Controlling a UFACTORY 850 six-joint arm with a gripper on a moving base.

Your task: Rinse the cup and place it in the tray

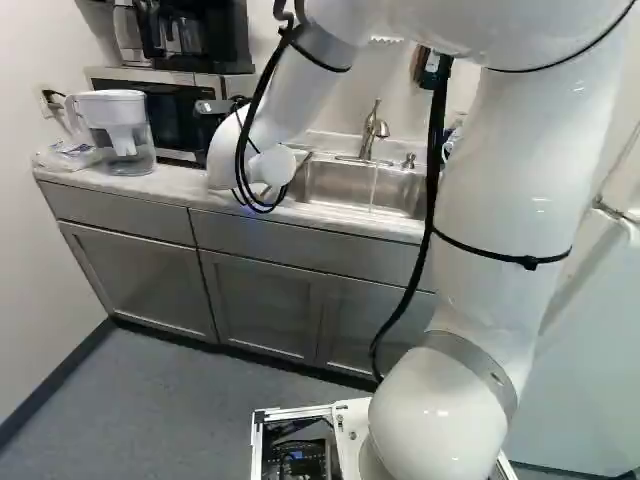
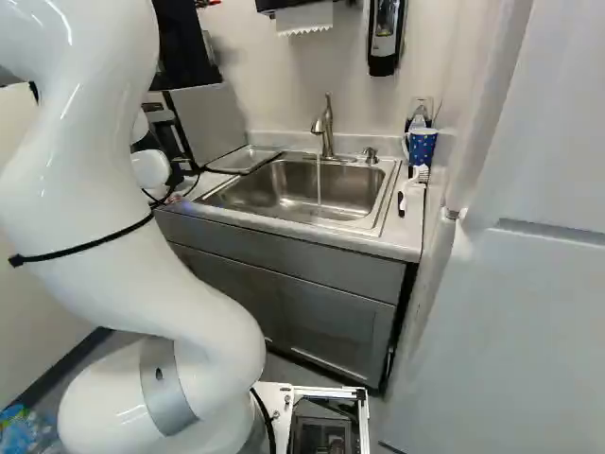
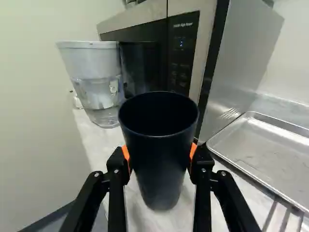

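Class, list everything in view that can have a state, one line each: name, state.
Tall dark plastic-looking cup: gripped, mouth up
Black two-finger end effector with orange pads: shut on the cup
Brushed-metal faucet: running
Shallow silver metal tray: lying flat, cup not in it
Black-and-silver microwave: door closed
Clear pitcher with white top: upright
Grey cabinet doors: closed

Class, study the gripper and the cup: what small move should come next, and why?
Probably lift the cup slightly and start it towards the running water. The gripper has it between both pads, but it is at the counter by the pitcher, while water falls into the sink. Nothing shows it rinsed, so the tray should likely wait.
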